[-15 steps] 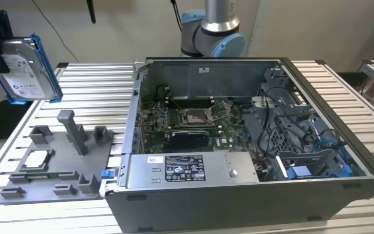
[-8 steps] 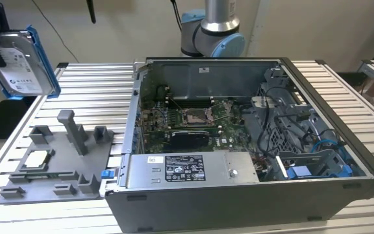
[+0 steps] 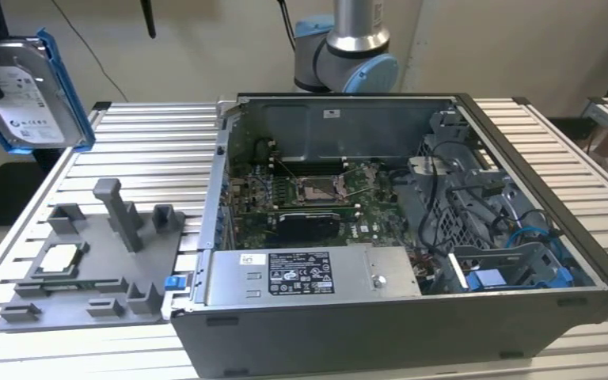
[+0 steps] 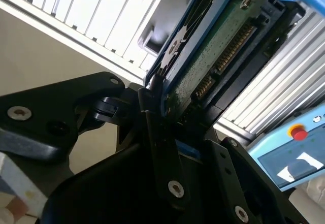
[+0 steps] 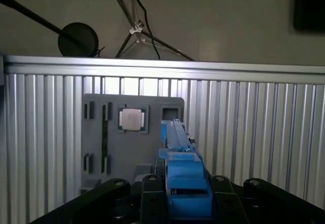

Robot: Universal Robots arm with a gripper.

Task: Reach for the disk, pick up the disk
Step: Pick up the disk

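The black metal pincer (image 4: 175,109) was clamped on the flat, rectangular silver-grey metal disk (image 4: 216,51), its jaws pressed against the bright blue plastic frame in both wrist views. The disk's green circuit board showed in the second wrist view. In the exterior view the disk (image 3: 28,95) hung upright in the air at the exterior view's left, clear of the ribbed aluminium table (image 3: 146,134) and well apart from the open dark grey computer case (image 3: 389,237). On the table lay a grey plastic fixture tray (image 3: 93,277) holding a small silver square chip (image 3: 59,256).
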